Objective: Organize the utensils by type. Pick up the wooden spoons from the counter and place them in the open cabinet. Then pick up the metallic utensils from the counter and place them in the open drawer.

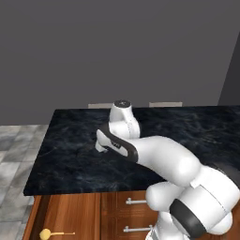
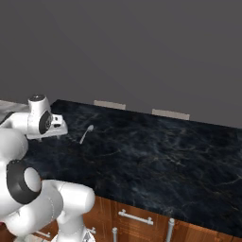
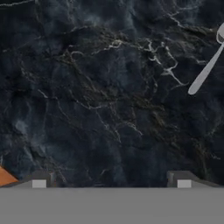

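The black marble counter fills the middle of both base views. A small silver-grey metal spoon lies on it, also at the right edge of the hand view. My gripper hangs just above the counter, pointing down, a short way left of the spoon; it is open with nothing between its fingertips. From the left base view the hand sits near the counter's middle. A tan spoon-shaped thing lies low inside the open base cabinet. The open cabinet shows at the lower left of the left base view.
Reddish-brown drawer fronts with silver bar handles run under the counter; none looks pulled out. Two pale chair backs stand behind the far edge. An orange sliver shows at the hand view's lower left.
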